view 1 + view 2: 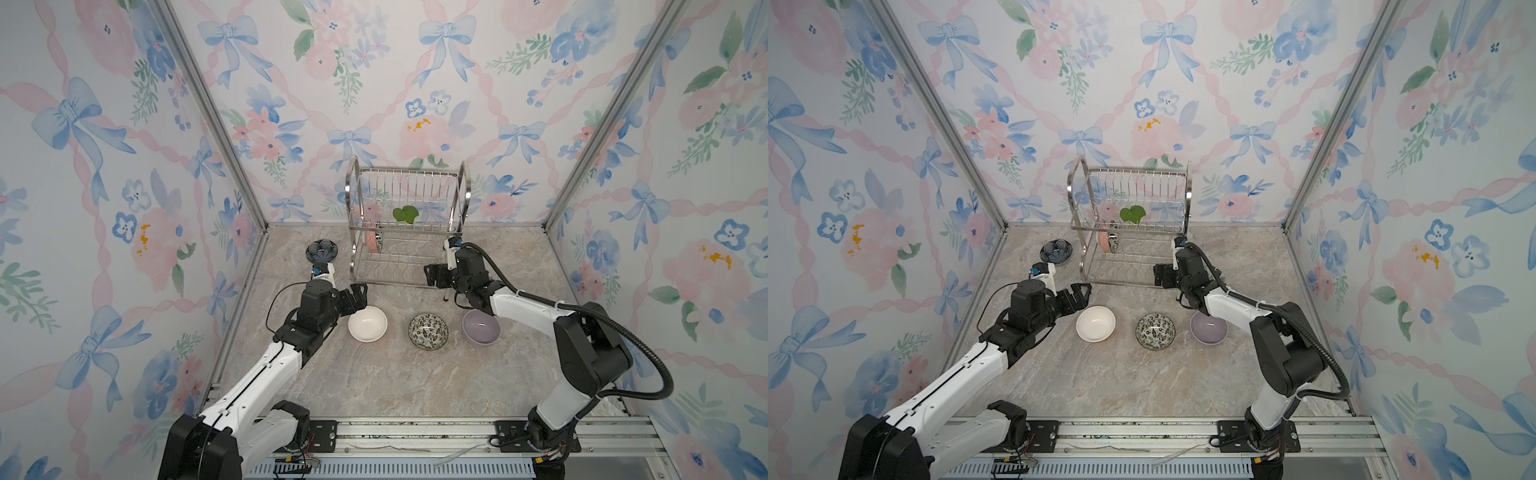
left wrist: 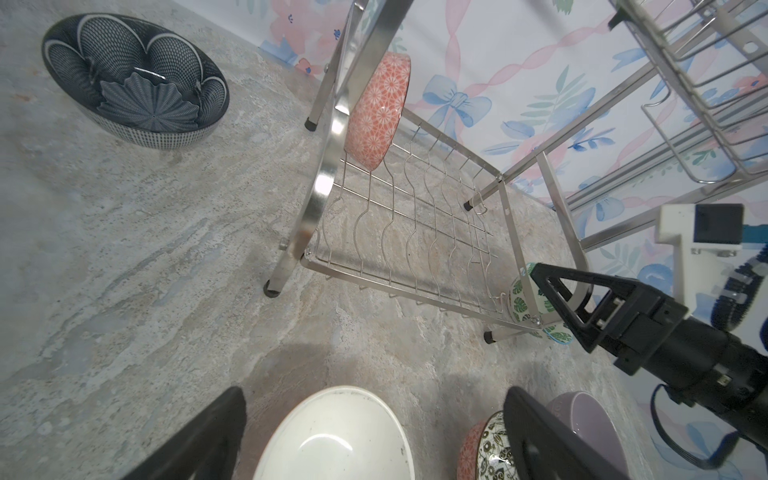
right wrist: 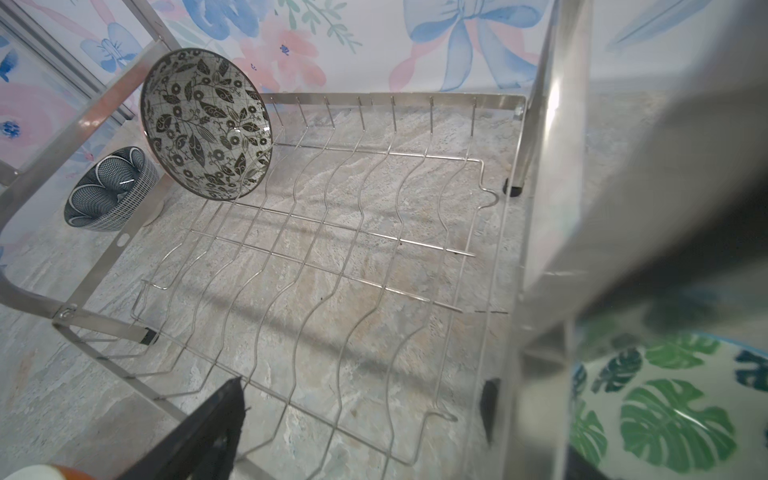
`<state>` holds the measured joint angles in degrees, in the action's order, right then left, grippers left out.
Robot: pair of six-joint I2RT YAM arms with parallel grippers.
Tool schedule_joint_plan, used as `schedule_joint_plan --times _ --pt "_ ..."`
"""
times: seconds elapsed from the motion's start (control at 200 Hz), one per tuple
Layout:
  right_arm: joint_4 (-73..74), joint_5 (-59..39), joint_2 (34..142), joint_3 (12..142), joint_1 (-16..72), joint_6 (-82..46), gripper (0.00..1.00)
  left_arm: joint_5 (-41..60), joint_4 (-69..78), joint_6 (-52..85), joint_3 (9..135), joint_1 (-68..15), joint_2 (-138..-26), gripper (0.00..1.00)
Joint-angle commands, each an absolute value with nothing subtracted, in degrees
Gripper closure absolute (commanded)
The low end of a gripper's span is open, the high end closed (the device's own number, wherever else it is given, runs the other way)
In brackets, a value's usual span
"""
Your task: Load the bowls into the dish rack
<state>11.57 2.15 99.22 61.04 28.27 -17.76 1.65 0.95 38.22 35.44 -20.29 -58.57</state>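
The dish rack (image 1: 407,171) stands at the table's (image 1: 374,374) 12 o'clock, with a floral bowl (image 1: 374,242) on edge at its 9 o'clock end. A white bowl (image 1: 368,324), a patterned bowl (image 1: 428,331) and a lavender bowl (image 1: 481,327) line its 6 o'clock. The left gripper (image 1: 360,293), jaws spread and empty, hovers over the white bowl's 12 o'clock rim. The right gripper (image 1: 428,276), likewise spread, is at the rack's 4 o'clock corner.

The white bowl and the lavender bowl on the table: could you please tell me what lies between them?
A black-and-white floral bowl stands upright between the white bowl and the lavender bowl, touching neither, as both top views show.
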Motion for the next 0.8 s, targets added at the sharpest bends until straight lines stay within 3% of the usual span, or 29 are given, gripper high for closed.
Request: schedule_joint_plan --times 0.0,0.36,0.57,0.795 --pt "12.82 -0.08 101.49 65.26 28.3 -15.91 0.1 0.57 -0.04 38.42 34.48 -20.65 -56.85 0.02" --pt "8.04 -1.33 103.11 70.22 27.07 -14.33 0.08 -0.55 -1.53 38.06 34.69 -20.61 -56.81 0.02" --pt "6.02 0.04 97.28 65.5 27.06 -15.47 0.0 0.49 -3.13 39.24 35.59 -20.46 -57.93 0.02" --pt "3.25 2.81 90.43 59.95 27.9 -16.28 0.03 0.09 -4.94 39.66 36.34 -19.95 -57.07 0.02"
